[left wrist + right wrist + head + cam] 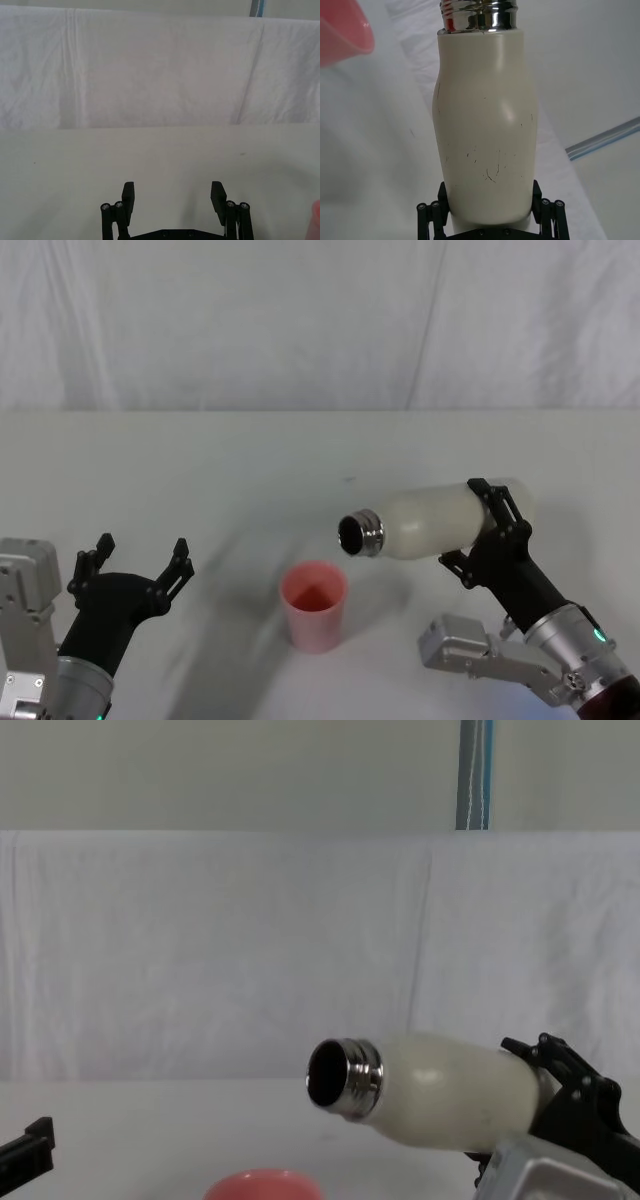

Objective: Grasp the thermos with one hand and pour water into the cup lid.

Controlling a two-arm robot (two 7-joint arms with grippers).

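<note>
Head view: right pincer (497, 525) grips the tilted thermos (430, 522) above the cup lid; left pincer (137, 558) gapes idle.

White table (200, 460), prob. cloth backdrop (300, 320)

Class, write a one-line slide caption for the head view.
Right gripper holds the thermos tipped sideways, its open neck above the cup lid; left gripper waits open.

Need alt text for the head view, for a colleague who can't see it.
The right gripper holds the cream-white thermos tipped nearly level, its open steel neck above and just right of the pink cup lid. The left gripper hovers open at the table's left.
</note>
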